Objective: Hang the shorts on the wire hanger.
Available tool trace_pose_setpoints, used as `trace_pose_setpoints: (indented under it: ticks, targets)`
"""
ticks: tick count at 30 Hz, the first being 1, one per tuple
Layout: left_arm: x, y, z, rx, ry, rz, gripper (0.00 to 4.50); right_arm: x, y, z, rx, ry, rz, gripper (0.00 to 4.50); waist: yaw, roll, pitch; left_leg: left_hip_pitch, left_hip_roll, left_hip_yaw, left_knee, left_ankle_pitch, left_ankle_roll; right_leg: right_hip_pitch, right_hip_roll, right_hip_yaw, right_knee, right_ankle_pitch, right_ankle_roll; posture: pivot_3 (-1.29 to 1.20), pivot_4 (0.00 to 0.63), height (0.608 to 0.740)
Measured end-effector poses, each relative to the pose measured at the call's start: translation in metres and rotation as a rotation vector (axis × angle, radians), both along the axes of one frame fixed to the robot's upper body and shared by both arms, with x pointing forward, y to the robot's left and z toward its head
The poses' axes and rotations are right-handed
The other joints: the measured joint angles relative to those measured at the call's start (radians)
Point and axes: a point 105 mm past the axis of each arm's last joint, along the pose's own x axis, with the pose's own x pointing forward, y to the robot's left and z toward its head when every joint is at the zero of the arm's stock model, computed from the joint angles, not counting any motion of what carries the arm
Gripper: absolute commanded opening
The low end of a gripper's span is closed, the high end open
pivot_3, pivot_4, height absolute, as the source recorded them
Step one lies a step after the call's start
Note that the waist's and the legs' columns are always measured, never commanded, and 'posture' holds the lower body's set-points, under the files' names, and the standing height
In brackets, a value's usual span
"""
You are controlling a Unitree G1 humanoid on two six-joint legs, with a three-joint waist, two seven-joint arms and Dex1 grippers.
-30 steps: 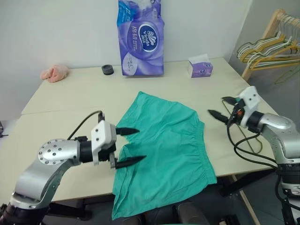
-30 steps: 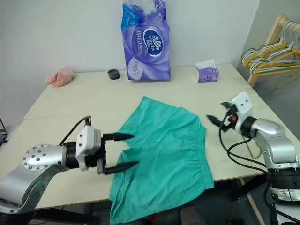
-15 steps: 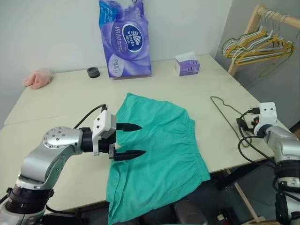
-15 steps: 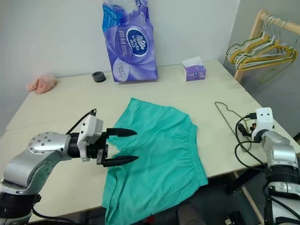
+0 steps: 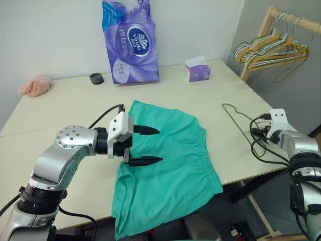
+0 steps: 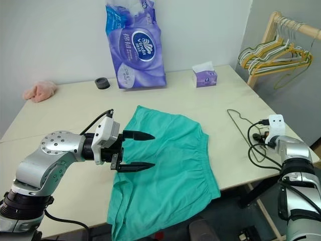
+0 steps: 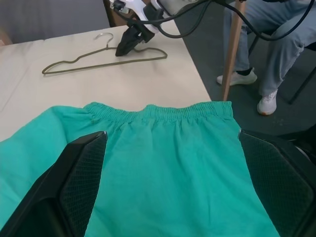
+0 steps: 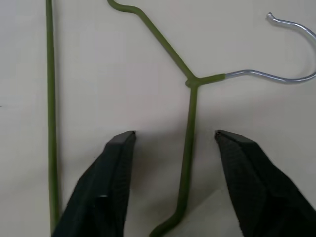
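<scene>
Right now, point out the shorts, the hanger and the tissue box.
shorts [image 5: 170, 160], left eye view, middle of the fabric.
hanger [image 8: 190, 118], right wrist view, arm below the neck.
tissue box [image 5: 197, 73], left eye view, front face.

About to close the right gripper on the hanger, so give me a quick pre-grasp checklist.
1. Wire hanger lies flat on the table: ok.
2. Hanger arm sits between the right gripper fingers: ok.
3. Right fingers not yet touching the wire: ok.
4. Left gripper open above the shorts, holding nothing: ok.
5. Shorts apart from the hanger: ok.
6. Fingertips touching the tabletop: cannot tell.
</scene>
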Motion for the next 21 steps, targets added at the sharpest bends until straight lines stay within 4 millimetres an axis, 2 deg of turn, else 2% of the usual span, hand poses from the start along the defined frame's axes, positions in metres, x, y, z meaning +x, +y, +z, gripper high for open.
trace_pose_setpoints:
  ticks: [5,10,13,16,21]
  targets:
    - [0.002,0.000,0.001,-0.002,-0.005,0.015,4.50,0.001,-0.002,-0.003,-0.041,-0.005,0.005,0.04,0.003,-0.003,-0.003,0.000,0.000,0.000,0.000,0.000,0.000,0.000,0.000,0.000,0.000,0.000,0.000,-0.32,0.061,0.740]
    - [0.006,0.002,0.002,-0.005,-0.017,0.045,4.50,0.003,-0.002,0.000,-0.091,-0.035,0.022,0.04,0.002,-0.004,-0.003,0.000,0.000,0.000,0.000,0.000,0.000,0.000,0.000,0.000,0.000,0.000,0.000,-0.32,0.060,0.740]
    - [0.020,0.013,0.002,-0.002,-0.027,0.141,4.50,0.003,0.004,0.004,-0.169,-0.076,0.093,0.04,0.001,-0.003,-0.002,-0.001,0.000,0.000,0.000,0.000,0.000,-0.001,0.000,0.000,0.000,0.000,0.000,-0.32,0.058,0.740]
    - [0.040,0.032,0.003,0.004,-0.045,0.274,4.50,0.007,0.024,0.022,-0.248,-0.177,0.214,0.04,-0.005,-0.001,-0.001,-0.001,0.000,0.000,-0.001,0.000,0.000,-0.003,0.000,0.001,0.001,0.000,0.000,-0.33,0.058,0.740]
    - [0.069,0.061,0.015,-0.019,-0.087,0.444,4.50,0.013,0.074,0.076,-0.448,-0.439,0.439,0.04,-0.012,0.000,-0.001,-0.003,0.004,-0.001,-0.001,-0.001,-0.001,-0.005,0.000,0.000,0.001,0.000,0.000,-0.33,0.053,0.740]
